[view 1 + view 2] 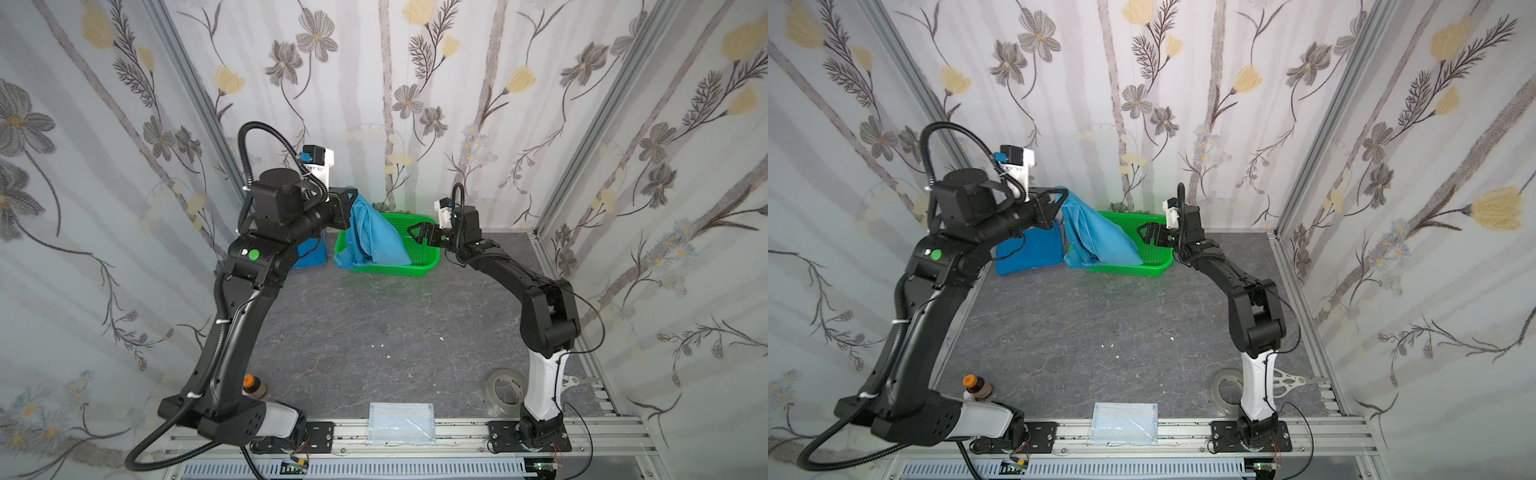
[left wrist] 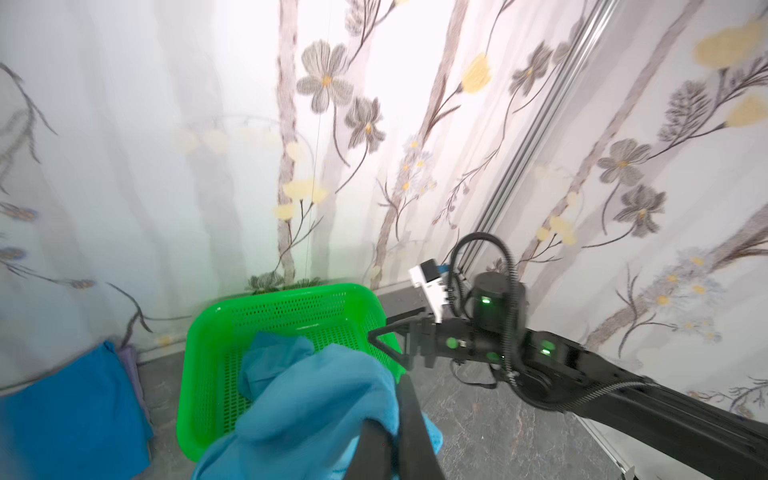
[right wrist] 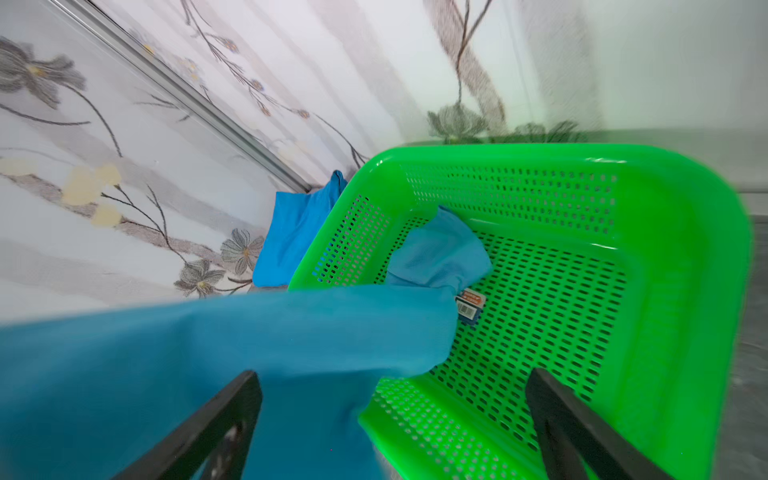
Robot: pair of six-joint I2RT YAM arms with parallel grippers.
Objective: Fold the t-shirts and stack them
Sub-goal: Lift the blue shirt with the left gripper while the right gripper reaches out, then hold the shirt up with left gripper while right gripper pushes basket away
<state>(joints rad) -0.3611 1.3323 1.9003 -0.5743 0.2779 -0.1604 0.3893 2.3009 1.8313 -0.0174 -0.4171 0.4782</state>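
Top views, left gripper point(image 1: 353, 197) pinching teal t-shirt point(image 1: 376, 239) (hanging into basket point(image 1: 415, 272)), right gripper point(image 1: 413, 235) wide.

This is a robot test booth in a lab or workshop, not a home. Flower-printed cloth walls point(image 1: 104, 174) hang on bare aluminium posts point(image 1: 582, 137). The left arm point(image 1: 232, 332) and right arm point(image 1: 548, 316) are bolted to a slotted metal rail point(image 1: 457, 430) edging a grey stone-patterned table point(image 1: 374, 332).

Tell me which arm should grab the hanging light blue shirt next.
Probably right: the right claw is open beside the light blue shirt; the left claw is shut on its top.
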